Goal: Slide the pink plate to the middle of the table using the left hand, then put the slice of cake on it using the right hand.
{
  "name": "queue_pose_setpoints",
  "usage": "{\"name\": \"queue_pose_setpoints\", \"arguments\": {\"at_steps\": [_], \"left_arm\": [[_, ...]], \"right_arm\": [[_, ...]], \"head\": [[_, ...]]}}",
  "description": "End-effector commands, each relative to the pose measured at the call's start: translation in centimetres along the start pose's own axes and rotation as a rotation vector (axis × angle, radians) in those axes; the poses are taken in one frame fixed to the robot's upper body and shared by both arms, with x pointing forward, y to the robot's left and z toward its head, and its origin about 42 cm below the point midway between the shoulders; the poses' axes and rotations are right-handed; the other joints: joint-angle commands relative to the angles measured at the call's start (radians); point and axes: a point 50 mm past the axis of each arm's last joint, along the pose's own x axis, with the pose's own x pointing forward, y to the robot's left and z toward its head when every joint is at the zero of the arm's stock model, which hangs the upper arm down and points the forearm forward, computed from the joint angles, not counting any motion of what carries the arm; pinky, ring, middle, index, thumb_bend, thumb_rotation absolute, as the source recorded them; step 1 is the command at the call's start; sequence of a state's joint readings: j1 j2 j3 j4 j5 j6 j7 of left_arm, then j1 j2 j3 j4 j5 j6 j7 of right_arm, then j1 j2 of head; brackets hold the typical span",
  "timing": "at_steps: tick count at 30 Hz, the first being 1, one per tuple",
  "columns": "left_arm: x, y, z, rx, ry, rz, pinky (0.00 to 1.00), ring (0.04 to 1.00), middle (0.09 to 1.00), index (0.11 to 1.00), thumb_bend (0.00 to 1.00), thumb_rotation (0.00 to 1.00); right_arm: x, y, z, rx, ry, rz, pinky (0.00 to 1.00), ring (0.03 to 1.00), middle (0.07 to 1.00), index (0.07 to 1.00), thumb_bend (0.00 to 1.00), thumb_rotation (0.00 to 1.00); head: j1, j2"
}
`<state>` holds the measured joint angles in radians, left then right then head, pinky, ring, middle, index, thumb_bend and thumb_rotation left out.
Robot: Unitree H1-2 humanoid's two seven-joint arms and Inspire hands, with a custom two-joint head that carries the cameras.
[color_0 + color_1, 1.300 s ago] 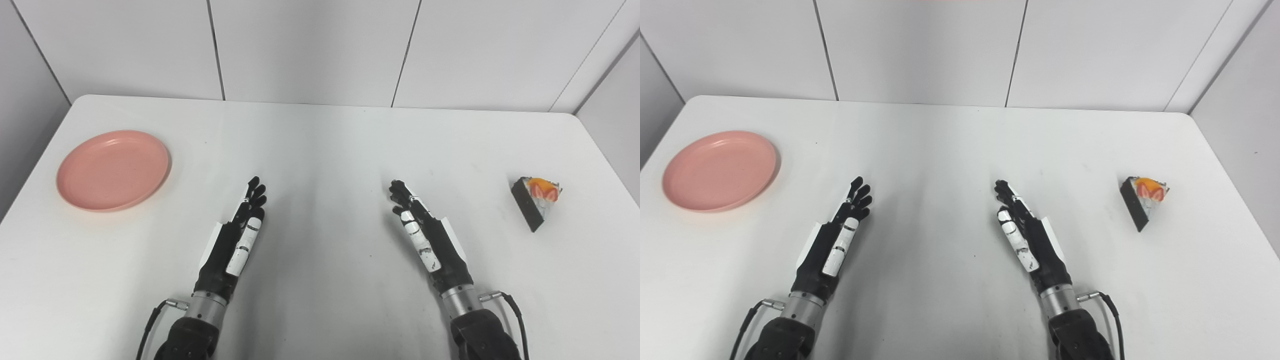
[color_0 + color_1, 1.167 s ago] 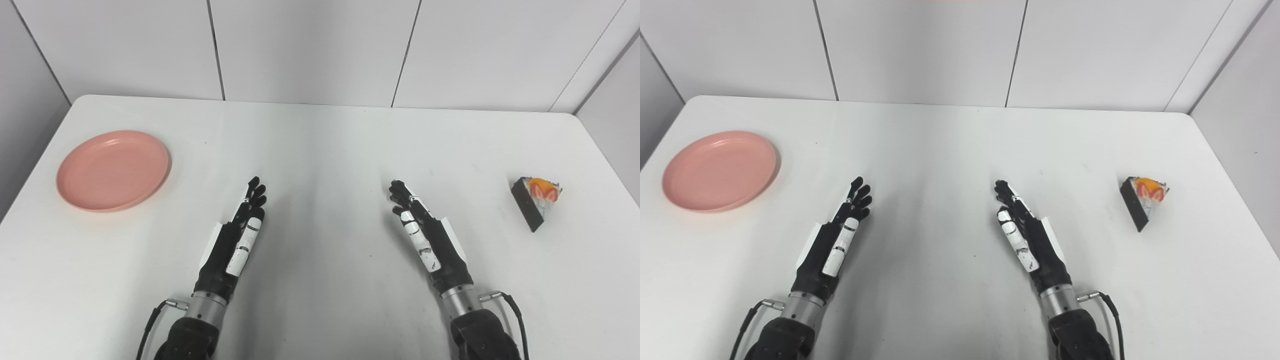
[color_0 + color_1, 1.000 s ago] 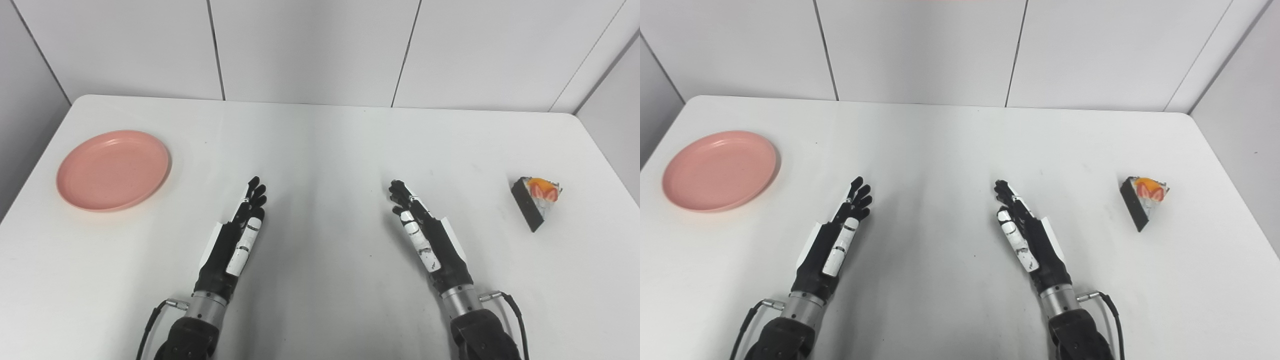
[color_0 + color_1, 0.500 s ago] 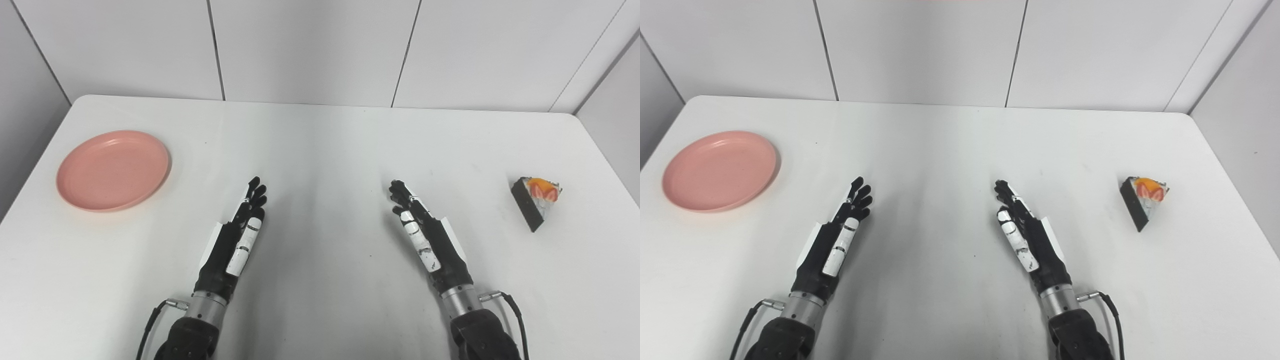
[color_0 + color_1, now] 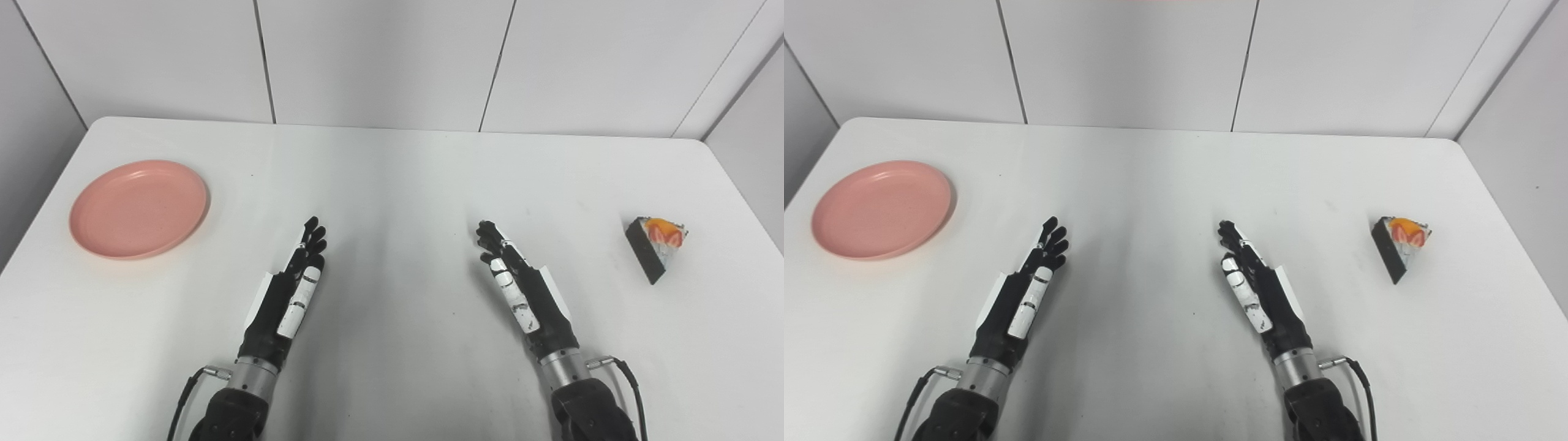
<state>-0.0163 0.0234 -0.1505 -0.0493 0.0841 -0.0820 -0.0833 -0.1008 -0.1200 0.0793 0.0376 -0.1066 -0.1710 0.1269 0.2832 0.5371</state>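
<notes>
A round pink plate [image 5: 139,208] lies empty at the left side of the white table [image 5: 392,171]. Far over on the right sits a dark wedge of cake [image 5: 655,248] topped with red and orange fruit. My left hand [image 5: 288,294] stands edge-on near the table's front, open with fingers stretched forward, well to the right of the plate. My right hand [image 5: 523,288] mirrors it, open and holding nothing, a good way left of the cake.
Grey panelled walls [image 5: 380,61] close off the table's back and both sides. A cable [image 5: 625,373] trails from the right wrist, and another hangs at the left wrist.
</notes>
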Motion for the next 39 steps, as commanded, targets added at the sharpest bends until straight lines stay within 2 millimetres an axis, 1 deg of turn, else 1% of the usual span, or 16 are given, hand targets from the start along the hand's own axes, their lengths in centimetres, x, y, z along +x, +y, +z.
{"name": "queue_pose_setpoints", "arguments": {"at_steps": [1,2,3,4,6,7,8,10,11,12,15,19,27,34,37,39], "left_arm": [[-1.4,-1.1,-2.5,0.001,0.073,-0.023,0.94,0.967,0.980,0.974,0.49,1.00],[-1.2,-1.4,-2.7,0.000,0.076,-0.023,0.94,0.967,0.979,0.974,0.49,1.00],[-1.1,-1.7,-2.8,0.000,0.079,-0.022,0.93,0.967,0.981,0.974,0.49,1.00],[-0.9,-2.1,-2.9,-0.001,0.085,-0.019,0.93,0.967,0.981,0.973,0.49,1.00],[-0.6,-2.7,-3.3,-0.008,0.097,-0.016,0.93,0.967,0.979,0.973,0.49,1.00],[-0.5,-2.9,-3.4,-0.012,0.103,-0.015,0.94,0.971,0.979,0.973,0.50,1.00],[-0.3,-3.2,-3.6,-0.014,0.107,-0.016,0.94,0.973,0.980,0.973,0.51,1.00],[0.1,-3.8,-3.9,-0.013,0.113,-0.016,0.94,0.976,0.982,0.974,0.52,1.00],[0.2,-4.0,-4.0,-0.012,0.114,-0.017,0.95,0.977,0.982,0.974,0.52,1.00],[0.4,-4.2,-4.1,-0.010,0.117,-0.020,0.95,0.977,0.982,0.973,0.52,1.00],[0.7,-4.7,-4.3,-0.001,0.123,-0.026,0.94,0.975,0.980,0.974,0.53,1.00],[1.1,-5.3,-4.5,0.004,0.122,-0.032,0.93,0.968,0.978,0.974,0.51,1.00],[1.2,-5.8,-4.7,0.028,0.118,-0.042,0.94,0.974,0.980,0.977,0.46,1.00],[1.2,-5.6,-4.8,0.028,0.121,-0.046,0.94,0.973,0.980,0.980,0.47,1.00],[1.2,-5.5,-4.7,-0.002,0.129,-0.041,0.94,0.971,0.978,0.973,0.50,1.00],[1.2,-5.5,-4.6,-0.011,0.126,-0.039,0.94,0.970,0.975,0.971,0.51,1.00]], "right_arm": [[-0.9,-0.4,-1.5,-0.007,0.012,0.004,0.89,0.916,0.922,0.920,0.35,1.00],[-0.9,-0.7,-1.7,-0.006,0.015,0.005,0.89,0.916,0.923,0.920,0.35,1.00],[-0.9,-0.8,-1.8,-0.005,0.017,0.005,0.90,0.919,0.924,0.922,0.35,1.00],[-0.9,-1.1,-2.0,-0.002,0.016,0.009,0.91,0.922,0.925,0.924,0.34,1.00],[-0.9,-1.4,-2.4,-0.002,0.016,0.016,0.91,0.925,0.928,0.928,0.34,1.00],[-0.9,-1.5,-2.5,-0.004,0.016,0.018,0.92,0.929,0.935,0.936,0.33,1.00],[-0.8,-1.7,-2.7,-0.004,0.016,0.020,0.92,0.931,0.937,0.938,0.34,1.00],[-0.8,-2.0,-3.1,0.000,0.022,0.024,0.93,0.938,0.946,0.946,0.35,1.00],[-0.7,-2.0,-3.2,0.003,0.024,0.025,0.94,0.942,0.951,0.951,0.34,1.00],[-0.7,-2.2,-3.4,0.014,0.034,0.025,0.94,0.944,0.953,0.953,0.34,1.00],[-0.5,-2.4,-3.9,0.043,0.051,0.023,0.97,0.958,0.966,0.971,0.29,1.00],[-0.5,-2.4,-4.3,0.049,0.059,0.011,1.00,0.972,0.976,0.981,0.29,1.00],[-0.8,-2.5,-4.4,0.032,0.081,-0.002,0.99,0.970,0.966,0.960,0.36,1.00],[-0.7,-2.2,-4.3,0.016,0.078,0.001,0.98,0.966,0.961,0.959,0.34,1.00],[-0.6,-2.1,-4.4,0.024,0.078,0.002,0.99,0.968,0.965,0.960,0.30,1.00],[-0.6,-2.0,-4.4,0.023,0.078,0.003,0.99,0.968,0.966,0.961,0.31,1.00]], "head": [[0.001,0.000],[0.053,-0.029],[0.053,-0.029],[0.098,-0.055],[0.148,-0.085],[0.148,-0.085],[0.192,-0.116],[0.227,-0.142],[0.227,-0.142],[0.263,-0.169],[0.311,-0.204],[0.344,-0.222],[0.344,-0.230],[0.347,-0.236],[0.345,-0.239],[0.338,-0.236]]}}
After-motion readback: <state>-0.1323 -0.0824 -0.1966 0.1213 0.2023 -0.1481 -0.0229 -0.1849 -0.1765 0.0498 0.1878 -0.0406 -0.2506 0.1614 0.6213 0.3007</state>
